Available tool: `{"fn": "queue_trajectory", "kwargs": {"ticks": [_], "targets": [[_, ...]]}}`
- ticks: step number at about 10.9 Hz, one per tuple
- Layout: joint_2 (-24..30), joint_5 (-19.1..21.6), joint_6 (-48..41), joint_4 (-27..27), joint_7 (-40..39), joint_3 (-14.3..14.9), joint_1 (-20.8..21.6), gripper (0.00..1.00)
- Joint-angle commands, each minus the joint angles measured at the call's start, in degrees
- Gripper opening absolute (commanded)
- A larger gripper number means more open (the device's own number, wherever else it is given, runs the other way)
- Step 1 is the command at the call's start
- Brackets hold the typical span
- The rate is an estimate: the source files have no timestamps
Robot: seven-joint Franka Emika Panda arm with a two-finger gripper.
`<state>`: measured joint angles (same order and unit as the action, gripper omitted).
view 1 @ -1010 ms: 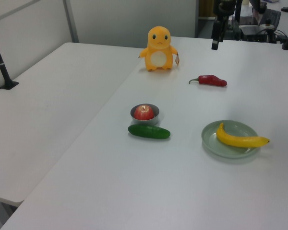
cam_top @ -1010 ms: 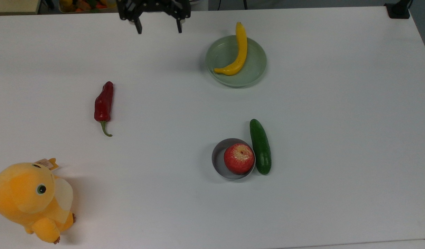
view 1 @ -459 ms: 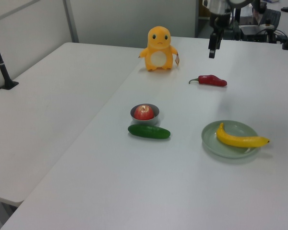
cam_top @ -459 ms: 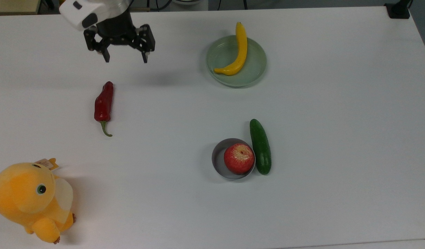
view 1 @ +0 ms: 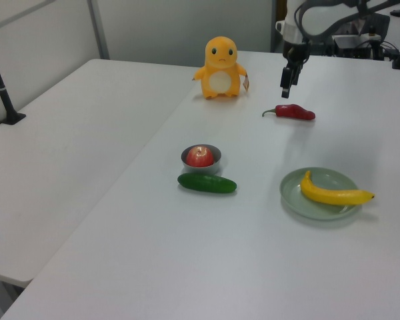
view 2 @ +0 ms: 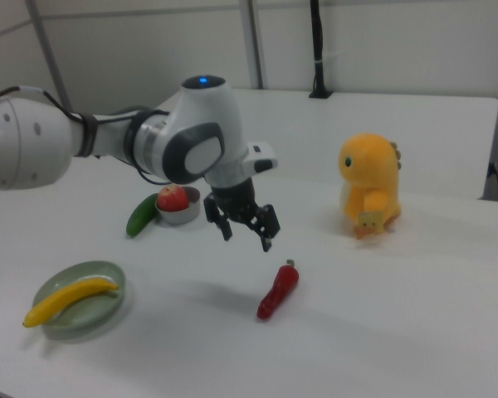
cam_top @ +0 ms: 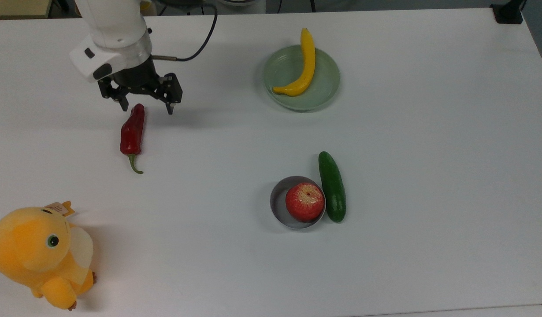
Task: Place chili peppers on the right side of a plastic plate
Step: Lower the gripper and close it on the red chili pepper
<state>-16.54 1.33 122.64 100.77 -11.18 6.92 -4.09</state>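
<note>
— Where's the chili (cam_top: 132,130)?
— Flat on the matte white surface (cam_top: 429,132), glossy, wrinkled, curved green stem, well apart from the round pale green plate (cam_top: 327,90) holding a smooth banana (cam_top: 302,66).
— And the pincer (cam_top: 146,107)?
— Above the chili's tip, black fingers spread wide, holding nothing.
</note>
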Motion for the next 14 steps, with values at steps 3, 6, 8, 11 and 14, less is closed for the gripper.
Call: {"fn": "queue_trajectory", "kwargs": {"ticks": [3,6,8,11,14], "targets": [[-5.2,-0.5,6.5,0.1,-2.0,0.4,-2.1,1.00],[-7.5,-0.5,9.1,0.9,-4.9,0.5,-2.9,1.00],[-8.5,-0.7,10.2,0.9,-4.9,0.5,-3.7,1.00],[-9.1,-3.4,10.3,1.9,-4.9,0.4,-3.7,0.92],[-9.1,-3.4,10.3,1.9,-5.3,0.5,-3.7,0.45]]}}
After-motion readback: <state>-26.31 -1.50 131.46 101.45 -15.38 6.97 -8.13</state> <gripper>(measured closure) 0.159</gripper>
